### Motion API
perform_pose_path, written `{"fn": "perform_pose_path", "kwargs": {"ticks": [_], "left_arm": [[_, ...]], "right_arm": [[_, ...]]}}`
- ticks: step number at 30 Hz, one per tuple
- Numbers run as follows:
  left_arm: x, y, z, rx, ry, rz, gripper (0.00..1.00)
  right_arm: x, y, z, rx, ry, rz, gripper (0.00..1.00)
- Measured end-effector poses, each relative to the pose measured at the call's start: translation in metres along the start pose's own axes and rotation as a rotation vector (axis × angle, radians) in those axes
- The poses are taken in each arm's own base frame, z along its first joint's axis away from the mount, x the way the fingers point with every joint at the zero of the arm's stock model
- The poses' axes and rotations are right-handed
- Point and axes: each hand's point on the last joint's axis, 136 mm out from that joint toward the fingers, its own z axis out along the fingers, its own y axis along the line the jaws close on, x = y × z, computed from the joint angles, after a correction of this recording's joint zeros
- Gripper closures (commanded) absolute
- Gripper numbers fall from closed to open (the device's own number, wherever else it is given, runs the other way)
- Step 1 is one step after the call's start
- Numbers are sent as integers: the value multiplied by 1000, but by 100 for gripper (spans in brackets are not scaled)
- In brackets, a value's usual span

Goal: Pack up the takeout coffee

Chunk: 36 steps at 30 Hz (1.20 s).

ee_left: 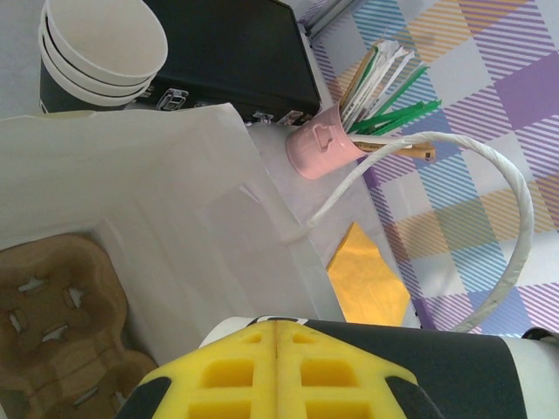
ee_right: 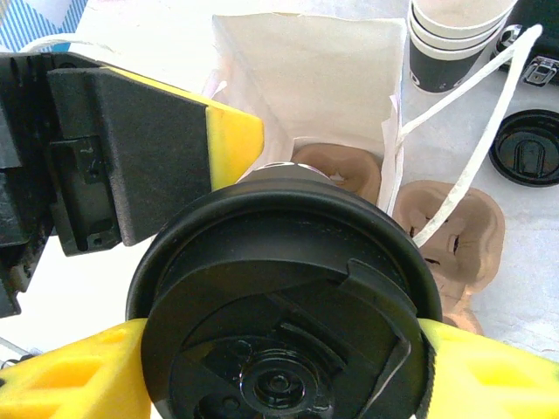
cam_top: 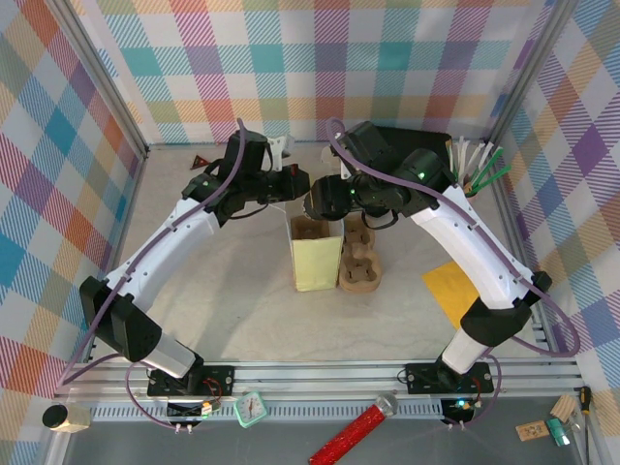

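Plaid walls (cam_top: 320, 58) in many colours are closing in a pale, speckled tabletop (cam_top: 242, 300). At its middle a paper bag (ee_right: 314, 78) is standing open, with one cardboard carrier (ee_right: 341, 166) lying inside and a second carrier (cam_top: 356, 263) sitting just beside it. The right gripper (ee_right: 279, 375) is clamping its jaws on the takeout coffee (ee_right: 279, 288) — the cup is hanging above the bag's mouth, lid up. The left gripper (ee_left: 275, 367) is pressing its jaws together above the bag, right beside the held cup. A black case (ee_left: 236, 52), stacked cups (ee_left: 100, 48) and a loose lid (ee_right: 527, 147) are sitting near the back.
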Motion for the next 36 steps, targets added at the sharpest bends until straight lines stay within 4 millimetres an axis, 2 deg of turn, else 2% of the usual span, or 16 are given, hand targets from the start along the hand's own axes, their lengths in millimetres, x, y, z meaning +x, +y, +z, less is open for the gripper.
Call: {"fn": "perform_pose_path", "kwargs": {"ticks": [13,15,19,20,21,24,26,31,32,33,36], "left_arm": [[2,1,-1,-1,0,-4,99],[3,2,-2,-6,1,-4,91],[-3,5,-9,-52,-16,9,46],[-8,4,-13,-59,-27,14,37],[-12,2,-16,-60,-38,15,32],[-28,-3,-36,-66,-104,24,30],[-37,-9,-54,-58,-154,28,16],[-54,-25,-97,-38,-279,43,13],[-57,-28,-105,-33,-304,49,3],[-59,-30,-111,-32,-321,48,0],[-62,-34,-125,-30,-367,54,0]], "right_arm": [[0,0,1,0,1,0,35],[0,0,1,0,1,0,35],[0,0,1,0,1,0,35],[0,0,1,0,0,1,35],[0,0,1,-1,0,1,36],[-1,2,1,-6,-7,6,36],[-1,2,2,-6,-2,10,36],[3,8,2,-18,6,18,36],[3,8,2,-17,10,17,36],[4,9,3,-17,13,16,36],[3,11,5,-16,24,15,36]]}}
